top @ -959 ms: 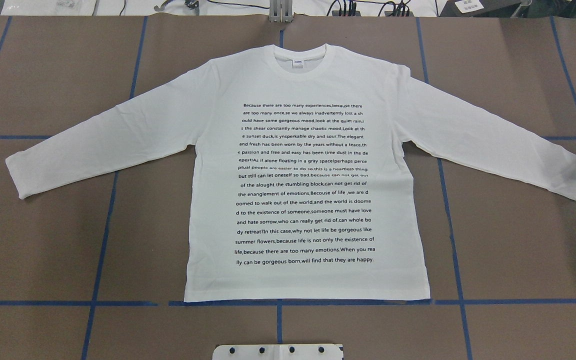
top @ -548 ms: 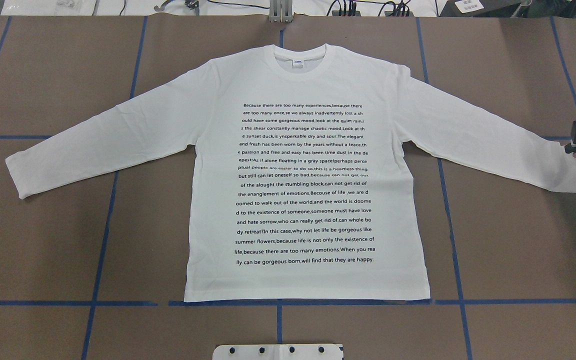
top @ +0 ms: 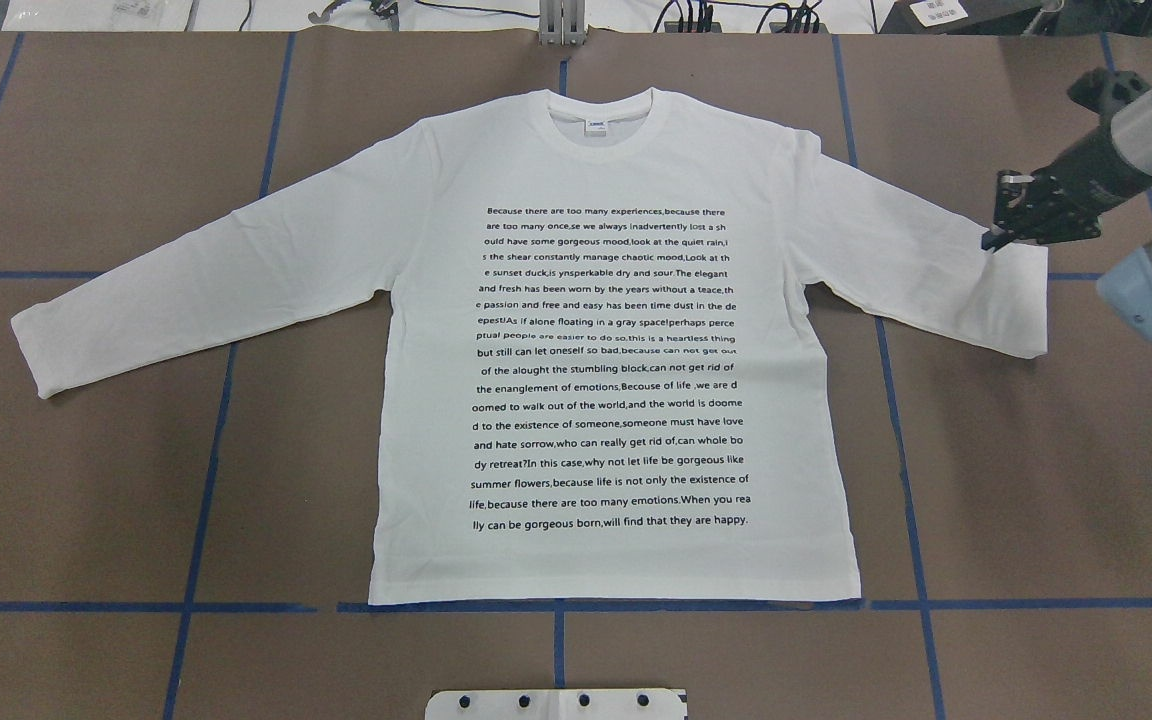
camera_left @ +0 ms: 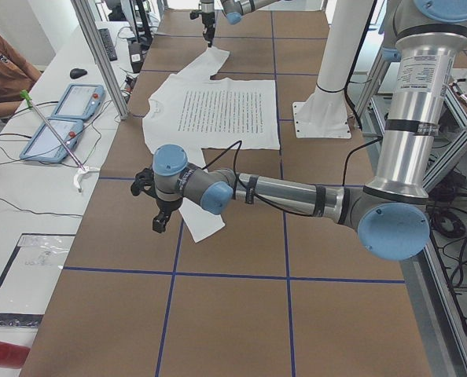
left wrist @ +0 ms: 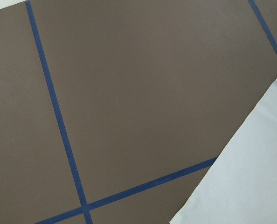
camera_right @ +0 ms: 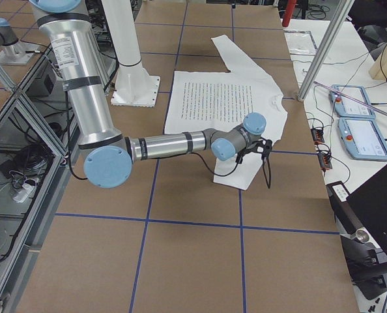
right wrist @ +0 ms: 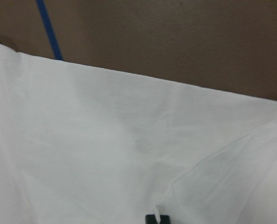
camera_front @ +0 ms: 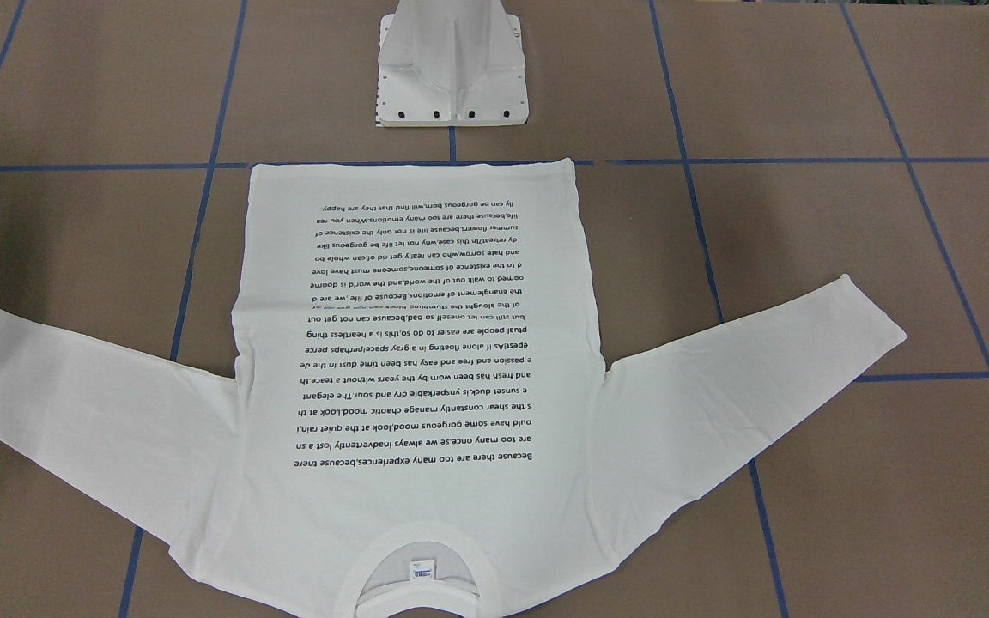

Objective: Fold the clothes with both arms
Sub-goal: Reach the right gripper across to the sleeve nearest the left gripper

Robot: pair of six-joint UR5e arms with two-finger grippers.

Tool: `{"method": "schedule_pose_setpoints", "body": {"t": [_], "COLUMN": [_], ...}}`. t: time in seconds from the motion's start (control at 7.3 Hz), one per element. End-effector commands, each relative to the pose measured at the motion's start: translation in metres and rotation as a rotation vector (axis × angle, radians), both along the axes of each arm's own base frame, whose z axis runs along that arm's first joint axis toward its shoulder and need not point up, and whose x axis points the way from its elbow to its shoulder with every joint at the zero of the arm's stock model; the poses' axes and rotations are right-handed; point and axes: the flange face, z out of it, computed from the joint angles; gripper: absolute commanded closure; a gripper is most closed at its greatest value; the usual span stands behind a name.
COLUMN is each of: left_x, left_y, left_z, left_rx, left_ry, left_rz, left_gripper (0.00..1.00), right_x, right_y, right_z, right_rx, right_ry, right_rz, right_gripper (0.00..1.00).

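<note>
Pinched shut in black skeletal right gripper (top: 994,240): one cuff of white long-sleeved T-shirt with black printed text (top: 616,350). Otherwise spread flat on brown taped counter (top: 86,480), inboard of that gripper. Hovering just beside the other cuff: left gripper (camera_left: 159,224), open or closed not discernible. Handling advice: carry cuff low and straight inward, keeping crease square. Since half a second earlier: sleeve end lifted, doubled back towards shirt body.

Bright even light from above, faint shadows; right wrist view soft, blurred
</note>
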Motion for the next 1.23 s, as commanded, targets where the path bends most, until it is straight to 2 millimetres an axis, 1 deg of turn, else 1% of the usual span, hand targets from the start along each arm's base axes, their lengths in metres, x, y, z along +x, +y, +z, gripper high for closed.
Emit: {"method": "schedule_pose_setpoints", "body": {"t": [0.0,0.14,0.27,0.41,0.55,0.68,0.82,0.96,1.1], "left_x": [0.000,0.000,0.000,0.000,0.000,0.001,0.002,0.003,0.004], "left_y": [0.000,0.000,0.000,0.000,0.000,0.000,0.001,0.000,0.000], "left_z": [-0.001,-0.001,0.001,0.000,0.000,0.000,0.000,-0.001,0.000], "left_rx": [0.004,0.005,0.002,0.001,-0.001,0.000,-0.001,-0.002,-0.004], "left_ry": [0.000,-0.001,-0.001,0.001,0.001,0.003,0.003,0.005,0.005], "left_rz": [0.002,0.003,0.003,0.001,0.000,0.003,0.003,0.005,0.006], "left_gripper": [0.00,0.00,0.00,0.00,0.00,0.00,0.00,0.00,0.00], "right_x": [-0.112,-0.163,-0.214,-0.249,-0.296,-0.346,-0.362,-0.377,-0.391], "right_y": [-0.036,-0.047,-0.049,-0.034,-0.015,0.009,0.022,0.028,0.031], "right_z": [-0.136,-0.201,-0.266,-0.314,-0.357,-0.386,-0.390,-0.383,-0.392], "right_rx": [-0.095,-0.110,-0.103,-0.057,-0.006,0.043,0.061,0.074,0.074], "right_ry": [-0.044,-0.060,-0.072,-0.102,-0.107,-0.091,-0.107,-0.106,-0.104], "right_rz": [0.107,0.166,0.218,0.219,0.214,0.232,0.219,0.221,0.221], "right_gripper": [1.00,1.00,1.00,1.00,1.00,1.00,1.00,1.00,1.00]}}
